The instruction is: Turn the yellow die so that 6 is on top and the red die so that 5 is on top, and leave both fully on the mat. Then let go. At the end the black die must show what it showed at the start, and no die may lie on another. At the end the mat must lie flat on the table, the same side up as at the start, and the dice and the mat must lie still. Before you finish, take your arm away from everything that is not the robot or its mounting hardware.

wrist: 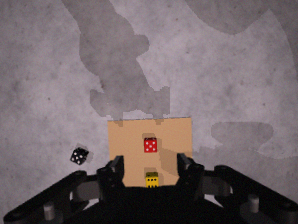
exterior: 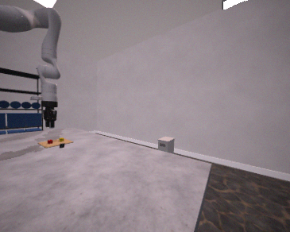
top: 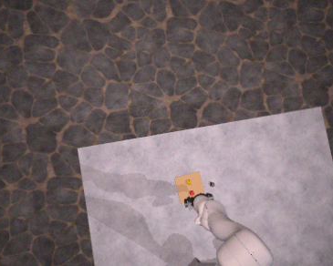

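Note:
The tan mat [wrist: 125, 140] [top: 197, 177] [exterior: 68, 141] lies flat on the grey table. The red die [wrist: 150, 145] [top: 192, 192] [exterior: 50, 141] sits near the mat's middle, five pips up in the wrist view. The yellow die [wrist: 152, 179] [top: 189, 181] [exterior: 61, 139] sits on the mat; its top face is too small to read. The black die [wrist: 79, 156] [top: 212, 184] [exterior: 62, 145] lies on the table just off the mat. My gripper [wrist: 150, 163] [top: 199, 198] [exterior: 50, 125] is open and empty, hanging above the mat, clear of the dice.
The grey table top [top: 272, 155] ends at an edge over a stone floor [top: 126, 68]. A small white box [exterior: 166, 144] stands by the far wall. Blue shelving [exterior: 14, 119] stands behind the arm.

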Controlling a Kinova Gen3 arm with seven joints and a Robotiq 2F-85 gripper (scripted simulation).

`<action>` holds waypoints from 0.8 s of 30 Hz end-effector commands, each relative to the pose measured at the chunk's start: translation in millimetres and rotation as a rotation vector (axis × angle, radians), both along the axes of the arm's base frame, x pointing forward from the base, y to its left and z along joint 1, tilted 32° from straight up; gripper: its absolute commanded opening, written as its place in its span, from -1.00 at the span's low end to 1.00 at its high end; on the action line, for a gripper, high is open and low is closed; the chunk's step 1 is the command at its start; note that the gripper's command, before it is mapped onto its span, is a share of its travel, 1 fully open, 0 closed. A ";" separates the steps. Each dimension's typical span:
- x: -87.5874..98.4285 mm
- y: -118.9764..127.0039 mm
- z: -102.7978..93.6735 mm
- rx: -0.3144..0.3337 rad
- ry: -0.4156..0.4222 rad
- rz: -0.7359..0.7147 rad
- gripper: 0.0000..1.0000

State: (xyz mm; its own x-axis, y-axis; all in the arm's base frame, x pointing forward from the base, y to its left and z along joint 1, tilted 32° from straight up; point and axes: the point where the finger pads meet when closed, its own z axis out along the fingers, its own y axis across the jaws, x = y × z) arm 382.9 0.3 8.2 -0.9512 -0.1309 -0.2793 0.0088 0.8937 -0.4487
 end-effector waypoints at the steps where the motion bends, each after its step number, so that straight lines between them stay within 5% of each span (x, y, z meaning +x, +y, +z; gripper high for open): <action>1: 0.3 0.7 0.5 0.001 -0.001 0.001 1.00; 24: -3.8 6.4 11.8 0.001 -0.001 0.001 1.00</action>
